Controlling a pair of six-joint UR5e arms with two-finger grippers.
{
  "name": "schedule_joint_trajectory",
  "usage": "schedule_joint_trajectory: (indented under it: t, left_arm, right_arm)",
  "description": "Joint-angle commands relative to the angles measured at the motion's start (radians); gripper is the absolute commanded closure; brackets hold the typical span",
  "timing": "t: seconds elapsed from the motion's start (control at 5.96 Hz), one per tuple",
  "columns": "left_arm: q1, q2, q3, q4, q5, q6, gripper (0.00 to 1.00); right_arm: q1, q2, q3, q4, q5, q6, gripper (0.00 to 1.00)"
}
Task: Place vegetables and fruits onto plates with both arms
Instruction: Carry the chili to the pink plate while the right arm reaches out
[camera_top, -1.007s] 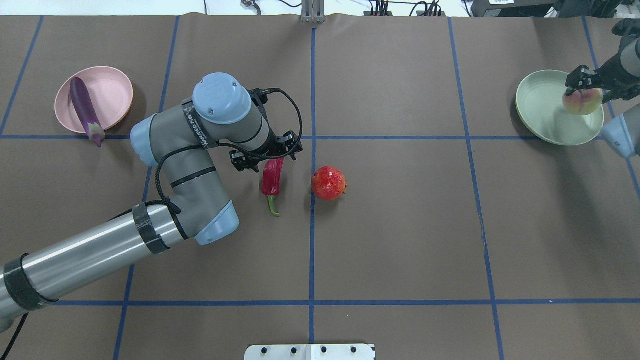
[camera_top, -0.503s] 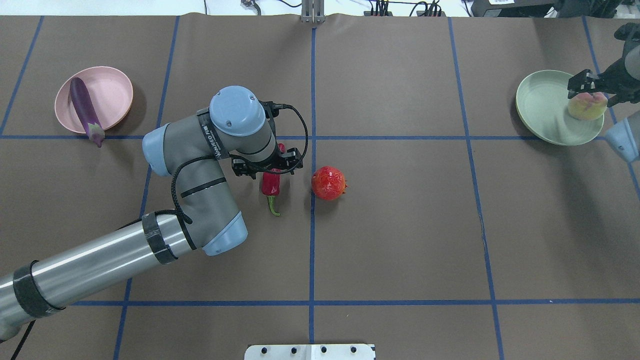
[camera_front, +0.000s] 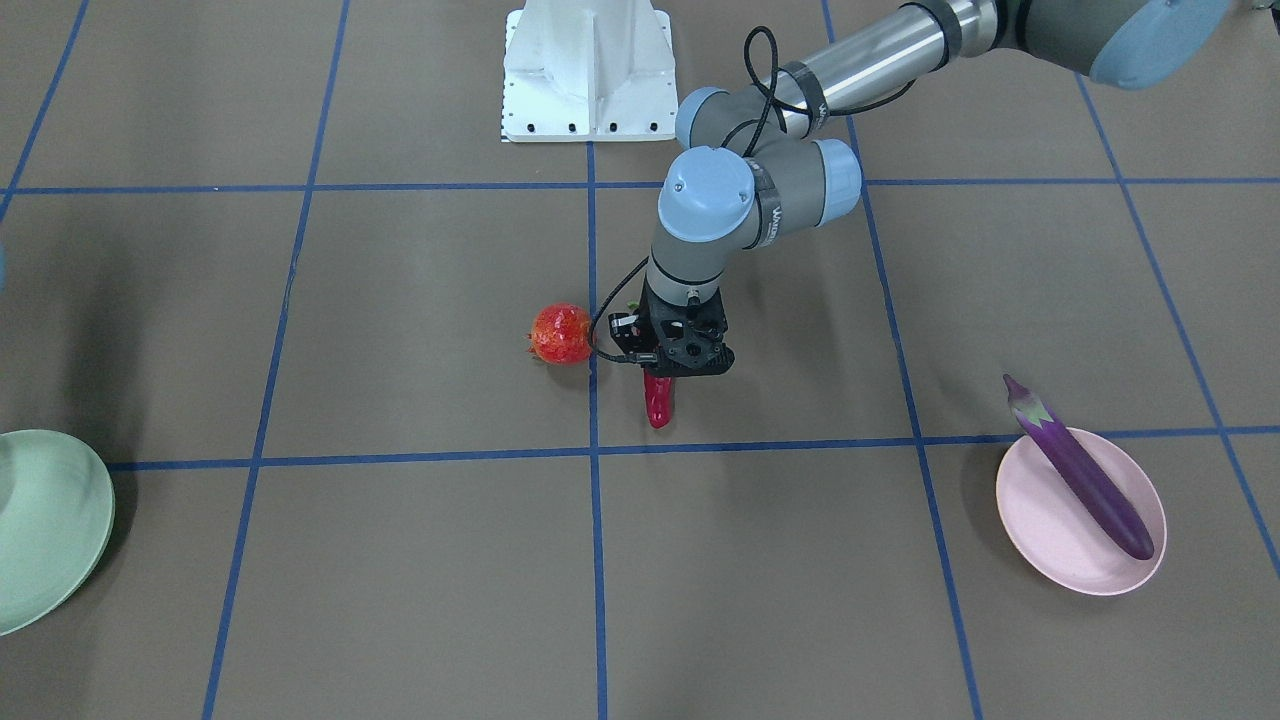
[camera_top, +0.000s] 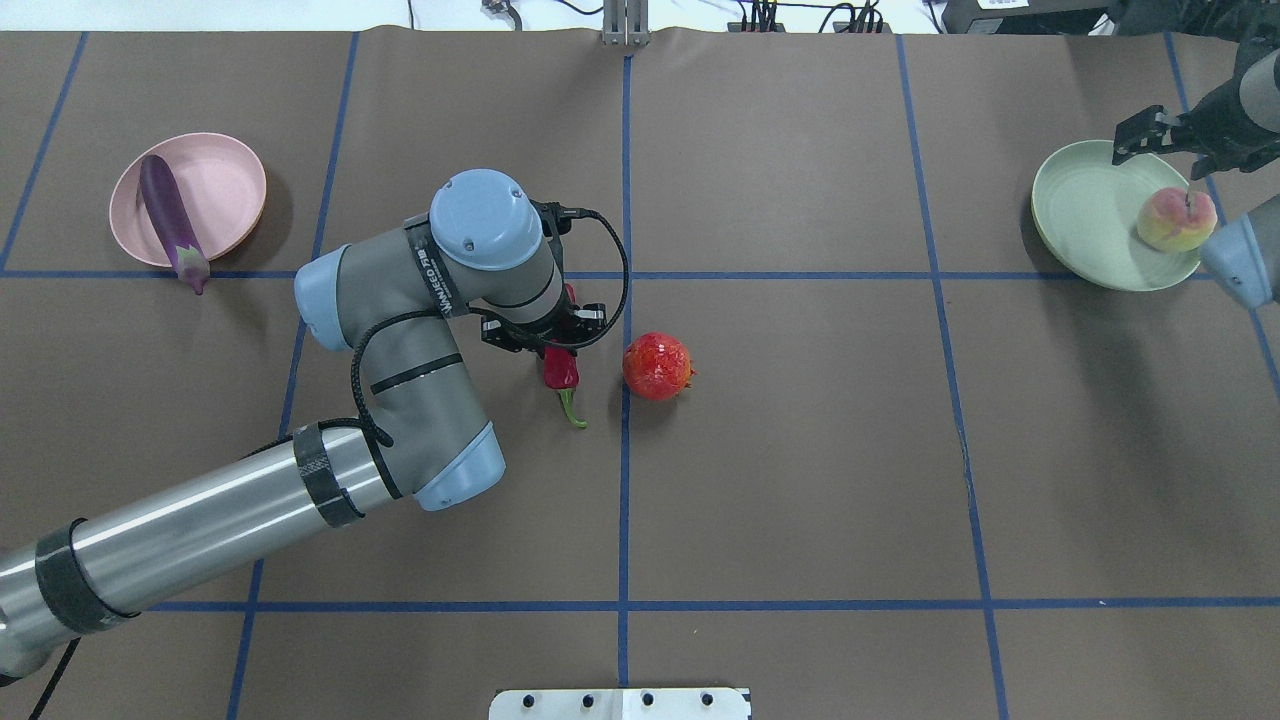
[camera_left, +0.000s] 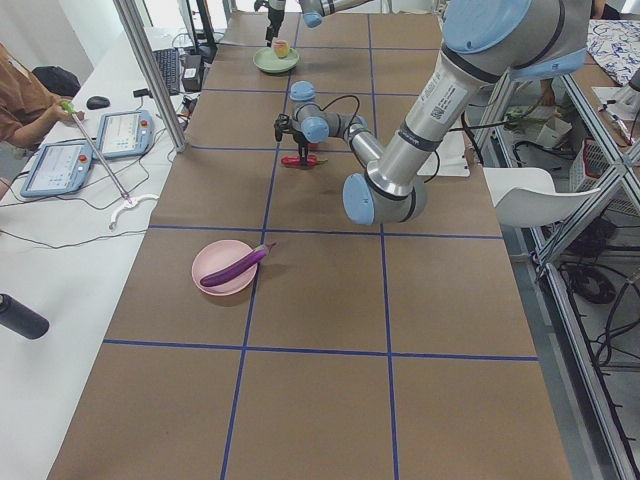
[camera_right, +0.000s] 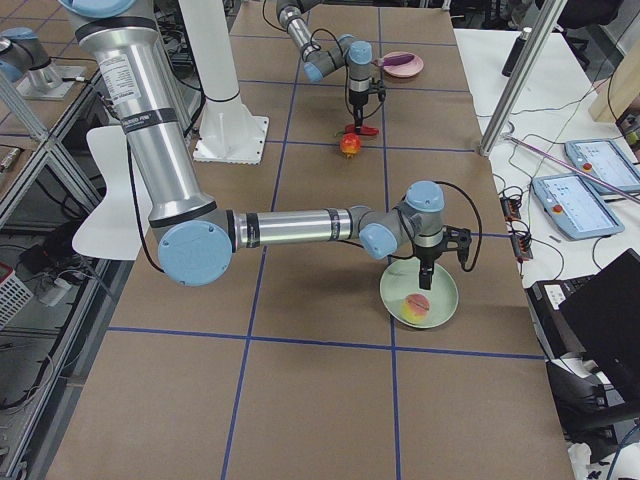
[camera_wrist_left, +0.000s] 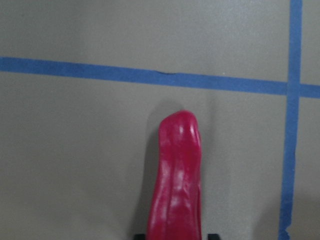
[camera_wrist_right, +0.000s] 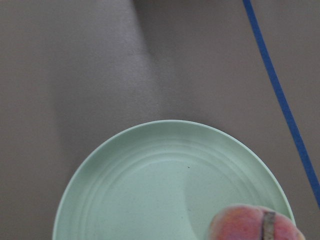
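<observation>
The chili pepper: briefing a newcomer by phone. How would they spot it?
Start at the middle of the table, where the left gripper hangs. The chili pepper is between its fingers, beside the round red-orange fruit. Unlike that ball, it is slim, glossy red, with a green stem.

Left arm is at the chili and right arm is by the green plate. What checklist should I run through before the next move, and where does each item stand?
1. Grip: left hand closed on the chili pepper: not yet, it is still closing.
2. Pepper lifted off the table: cannot tell.
3. The round red fruit apart from pepper and hand: ok, though close.
4. The pink plate has bare room beside the eggplant: ok.
5. The peach resting in the green plate: ok.
6. The right hand open, clear of that fruit: ok.
</observation>
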Motion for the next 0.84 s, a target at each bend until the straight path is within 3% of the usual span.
schedule_joint_trajectory:
  t: [0.0,0.34,0.5,0.67]
  left_arm:
    - [-0.091,0.029,-0.054,0.0,-0.011,0.001,1.0]
    - [-0.241,0.185,-0.058,-0.006,-0.08,-0.005,1.0]
    - [-0.353,0.206,-0.015,0.005,-0.154,-0.017,1.0]
    - [-0.436,0.213,0.099,0.002,-0.176,-0.018,1.0]
  right_arm:
    - [-0.162,0.004,0.155,0.01,0.01,0.167,0.0]
    - [-0.341,0.064,0.255,0.012,-0.019,0.411,0.0]
    - [-0.411,0.067,0.299,0.012,-0.083,0.485,0.0]
    - [-0.45,0.07,0.316,0.012,-0.123,0.506,0.0]
